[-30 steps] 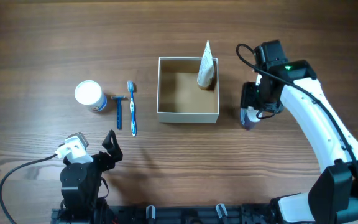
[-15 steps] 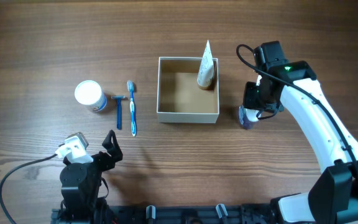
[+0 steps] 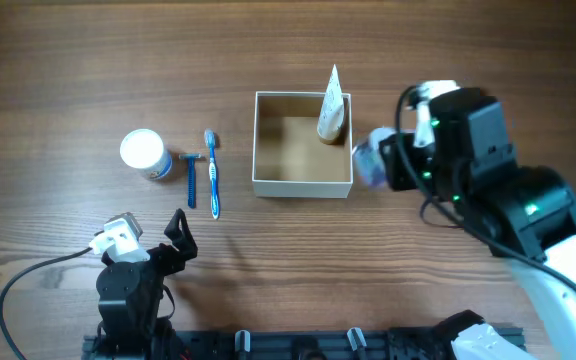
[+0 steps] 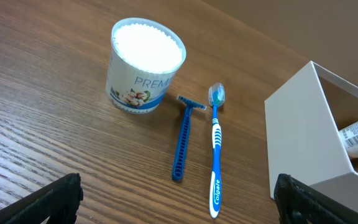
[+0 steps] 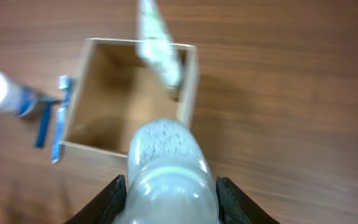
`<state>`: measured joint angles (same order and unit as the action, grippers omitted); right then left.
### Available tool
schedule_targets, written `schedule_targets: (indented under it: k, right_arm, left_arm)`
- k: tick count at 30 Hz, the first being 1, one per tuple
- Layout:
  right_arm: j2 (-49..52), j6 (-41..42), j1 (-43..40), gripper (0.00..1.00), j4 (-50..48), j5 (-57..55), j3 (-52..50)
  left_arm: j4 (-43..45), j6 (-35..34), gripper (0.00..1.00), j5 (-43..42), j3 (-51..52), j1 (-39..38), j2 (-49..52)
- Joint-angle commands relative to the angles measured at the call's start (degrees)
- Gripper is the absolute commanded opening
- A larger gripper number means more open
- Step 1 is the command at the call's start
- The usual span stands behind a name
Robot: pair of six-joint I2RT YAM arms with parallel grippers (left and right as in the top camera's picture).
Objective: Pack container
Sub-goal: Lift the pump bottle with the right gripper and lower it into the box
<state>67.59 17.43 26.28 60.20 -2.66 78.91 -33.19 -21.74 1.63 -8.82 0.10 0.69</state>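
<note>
The container [image 3: 302,185] is a square white-walled box with tan cardboard inside, at the table's middle. It also shows in the right wrist view [image 5: 86,62] and the left wrist view [image 4: 297,137]. A white toothpaste tube [image 3: 332,104] leans in its far right corner. My right gripper [image 5: 169,190] is shut on a clear pale bottle [image 5: 166,165], held in the air just right of the container [image 3: 369,158]. My left gripper [image 4: 176,205] is open and empty, low at the table's front left.
Left of the container lie a blue toothbrush [image 3: 211,172] and a blue razor [image 3: 191,180]. A round white-lidded jar [image 3: 144,153] stands further left. All three also show in the left wrist view: toothbrush [image 4: 215,152], razor [image 4: 183,137], jar [image 4: 145,65].
My right arm has lifted the bottle from the table at the container's right and carried it up and left toward the container. The left arm has not moved.
</note>
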Motion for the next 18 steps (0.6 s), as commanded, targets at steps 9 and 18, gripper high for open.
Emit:
schedule_targets:
  k: [9, 18]
  right_arm:
    - [14.6, -2.9, 7.0, 0.25, -16.2, 0.8, 1.1]
    - [23.7, -3.1, 7.0, 0.25, -14.9, -5.6, 1.1]
  left_arm:
    - [0.2, 0.5, 1.0, -0.1, 0.1, 0.0, -0.5]
    - [0.2, 0.5, 1.0, -0.1, 0.1, 0.0, -0.5]
